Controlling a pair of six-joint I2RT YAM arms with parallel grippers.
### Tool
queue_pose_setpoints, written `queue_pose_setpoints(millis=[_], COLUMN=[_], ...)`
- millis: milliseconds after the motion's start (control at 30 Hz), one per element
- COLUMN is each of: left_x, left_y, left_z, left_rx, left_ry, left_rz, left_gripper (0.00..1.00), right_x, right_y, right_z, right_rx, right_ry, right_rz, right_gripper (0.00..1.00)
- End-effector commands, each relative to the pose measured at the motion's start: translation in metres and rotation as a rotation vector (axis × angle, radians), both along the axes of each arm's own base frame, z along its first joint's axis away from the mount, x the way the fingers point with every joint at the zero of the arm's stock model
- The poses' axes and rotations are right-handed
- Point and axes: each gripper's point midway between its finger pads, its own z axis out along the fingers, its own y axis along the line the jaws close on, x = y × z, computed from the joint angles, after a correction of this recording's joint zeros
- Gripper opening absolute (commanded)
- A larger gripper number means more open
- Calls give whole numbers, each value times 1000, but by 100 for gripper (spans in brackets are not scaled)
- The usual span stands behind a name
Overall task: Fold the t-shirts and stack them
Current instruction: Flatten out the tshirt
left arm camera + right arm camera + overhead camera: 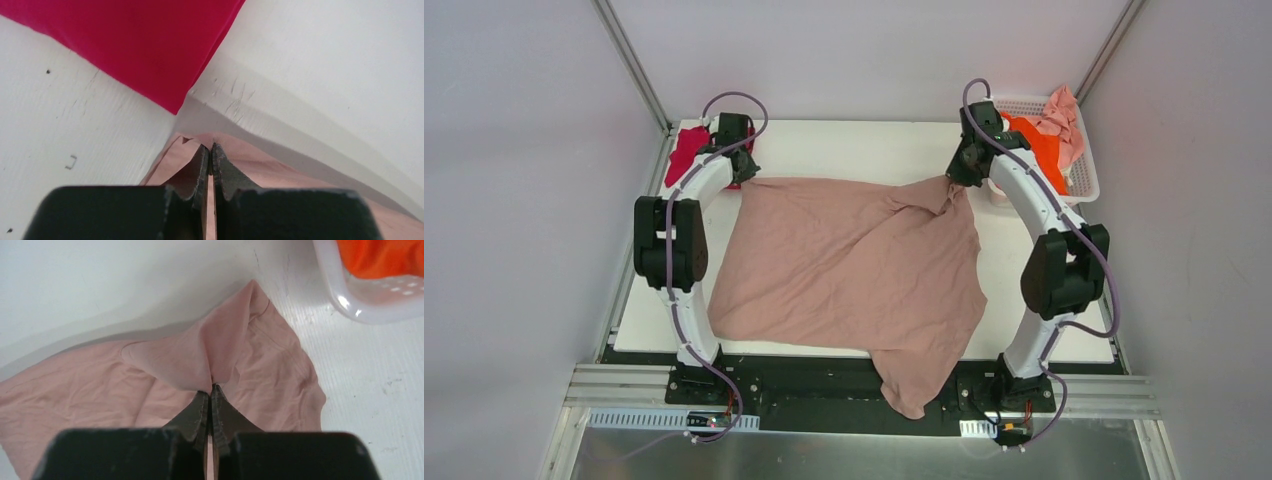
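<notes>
My left gripper point(211, 146) and right gripper point(211, 387) each pinch a far corner of the dusty-pink beige t-shirt point(854, 260) lying on the table point(854, 150).

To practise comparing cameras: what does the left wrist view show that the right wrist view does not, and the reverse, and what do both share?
Left wrist only: the crimson t-shirt, ahead of the jaws. Right wrist only: the white basket holding the orange t-shirt. Both: the white table and the dusty-pink t-shirt, pinched by the left gripper and the right gripper, each shut.
</notes>
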Motion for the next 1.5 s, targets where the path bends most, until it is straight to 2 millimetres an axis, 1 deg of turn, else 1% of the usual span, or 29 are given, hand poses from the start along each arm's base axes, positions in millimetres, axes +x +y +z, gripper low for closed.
queue_pose_setpoints(millis=[0, 67, 167, 200, 233, 267, 333, 400, 433, 467, 500, 533, 567, 600, 633, 667, 700, 733, 767, 833, 900, 933, 967, 1000, 1100, 1167, 1267, 1400, 1467], left_x=[-15, -15, -5, -1, 5, 12, 28, 44, 51, 57, 63, 65, 66, 66, 66, 63, 59, 56, 51, 41, 26, 18, 8, -2, -37, -58, -80, -95, -98], left_y=[5, 3, 4, 6, 7, 10, 11, 14, 17, 20, 22, 21, 20, 18, 16, 15, 13, 11, 8, -2, -16, -28, -38, -48, -78, -92, -98, -90, -86], left_z=[24, 27, 31, 30, 31, 29, 26, 18, 16, 14, 15, 19, 25, 32, 41, 49, 57, 65, 71, 85, 87, 85, 81, 76, 51, 33, 9, -15, -23], left_rx=[0, -8, 8, 17, 27, 38, 52, 75, 91, 107, 111, 113, 110, 101, 94, 88, 82, 71, 61, 47, 35, 26, 14, 2, -57, -73, -72, -55, -41], left_ry=[-37, -41, -53, -56, -60, -61, -66, -58, -55, -47, -42, -35, -40, -51, -67, -80, -92, -105, -113, -129, -122, -110, -95, -77, -8, 43, 106, 156, 176], left_rz=[-8, -24, -24, -18, -13, -8, -4, 1, 16, 28, 29, 25, 18, 8, 2, 3, 1, -1, -8, -29, -64, -94, -129, -157, -231, -269, -281, -248, -238], left_gripper=[0, 0, 0, 0, 0, 0, 0, 9, 11, 17, 28, 49, 62, 72, 81, 94, 98, 99, 99, 99, 99, 99, 99, 99, 99, 99, 99, 99, 99], right_x=[-32, -34, -23, -16, -11, 0, 21, 55, 78, 99, 114, 122, 125, 124, 122, 117, 111, 104, 95, 74, 49, 37, 23, 12, -8, -11, 0, 22, 28], right_y=[5, 12, 13, 11, 8, 2, -7, -19, -21, -19, -17, -14, -11, -6, -2, 4, 10, 16, 23, 27, 26, 25, 23, 21, 18, 20, 23, 20, 18], right_z=[13, 21, 30, 33, 28, 29, 18, 8, 5, 3, 7, 11, 18, 25, 32, 42, 49, 55, 58, 59, 42, 36, 15, 1, -35, -51, -63, -81, -92], right_rx=[87, 127, 139, 131, 124, 102, 69, 43, 41, 47, 58, 54, 50, 45, 35, 28, 24, 29, 39, 63, 88, 104, 109, 114, 105, 102, 94, 55, 48], right_ry=[30, 13, -7, -17, -6, -20, -19, -63, -109, -142, -157, -149, -143, -145, -157, -178, -201, -222, -236, -244, -184, -161, -106, -65, 25, 70, 90, 98, 111], right_rz=[-7, 17, 10, -8, -31, -69, -111, -153, -155, -133, -109, -86, -64, -39, -13, 14, 40, 62, 84, 86, 44, 25, 10, -2, -10, 3, 24, 23, 9], right_gripper=[0, 0, 0, 0, 0, 0, 0, 0, 0, 4, 12, 23, 32, 44, 64, 80, 95, 99, 99, 99, 99, 99, 99, 99, 98, 95, 88, 75, 66])
